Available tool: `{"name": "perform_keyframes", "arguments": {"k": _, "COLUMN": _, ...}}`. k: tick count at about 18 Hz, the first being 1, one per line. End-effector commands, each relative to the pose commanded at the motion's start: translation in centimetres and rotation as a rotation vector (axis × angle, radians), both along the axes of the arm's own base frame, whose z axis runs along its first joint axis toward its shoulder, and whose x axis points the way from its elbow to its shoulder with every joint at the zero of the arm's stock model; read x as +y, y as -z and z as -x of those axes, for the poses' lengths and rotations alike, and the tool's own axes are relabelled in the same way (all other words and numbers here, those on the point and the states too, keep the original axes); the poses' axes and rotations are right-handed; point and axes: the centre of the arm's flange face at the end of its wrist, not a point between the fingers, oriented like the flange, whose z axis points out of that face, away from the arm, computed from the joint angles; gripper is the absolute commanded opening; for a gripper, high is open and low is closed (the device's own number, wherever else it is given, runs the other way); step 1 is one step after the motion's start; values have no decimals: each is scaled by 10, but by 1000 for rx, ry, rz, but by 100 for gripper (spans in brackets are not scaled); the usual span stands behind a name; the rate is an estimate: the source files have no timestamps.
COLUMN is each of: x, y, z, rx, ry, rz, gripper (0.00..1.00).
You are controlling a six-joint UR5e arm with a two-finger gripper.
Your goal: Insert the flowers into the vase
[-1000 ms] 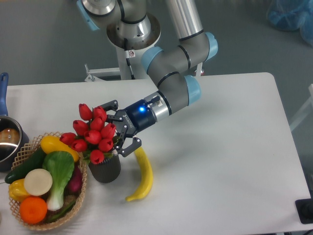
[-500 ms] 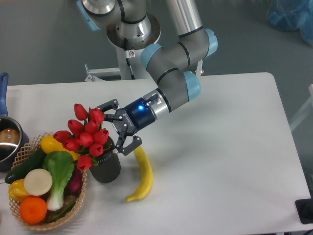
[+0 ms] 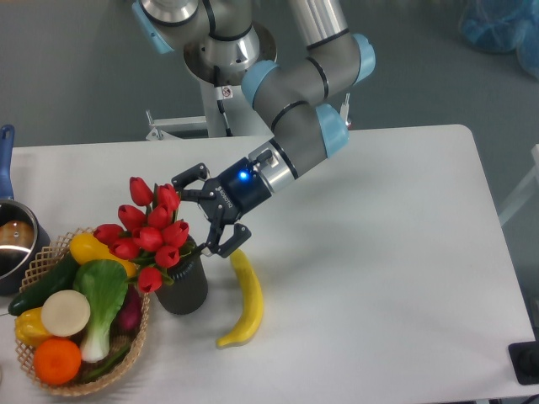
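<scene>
The flowers (image 3: 149,233), a bunch of red tulip buds, stand with their stems in the vase (image 3: 183,289) and lean left over the basket. The vase is a short dark cylinder standing upright between the basket and a banana. My gripper (image 3: 202,215) is open just to the right of the bunch, above the vase's right rim. Its fingers (image 3: 190,176) are spread wide and hold nothing. A small gap shows between them and the buds.
A wicker basket (image 3: 128,367) with vegetables and fruit touches the vase on the left. A yellow banana (image 3: 245,296) lies right of the vase, under the gripper's lower finger. A pot (image 3: 12,240) with a blue handle sits at the left edge.
The gripper stayed open and drew back a little to the right. The bunch sank into the vase and tipped left.
</scene>
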Motion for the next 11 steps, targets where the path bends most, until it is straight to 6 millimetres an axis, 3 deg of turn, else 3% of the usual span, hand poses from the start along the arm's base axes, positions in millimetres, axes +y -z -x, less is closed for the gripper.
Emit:
{"name": "perform_keyframes", "arguments": {"k": 4, "x": -33, "y": -44, "z": 32, "rx": 168, "ry": -96, "rz": 72, "gripper": 100}}
{"name": "perform_keyframes", "arguments": {"k": 9, "x": -52, "y": -102, "z": 61, "rx": 375, "ry": -242, "rz": 292, "gripper": 100}}
{"name": "perform_keyframes", "arguments": {"k": 11, "x": -60, "y": -120, "z": 64, "rx": 489, "ry": -283, "rz": 385, "gripper": 100}}
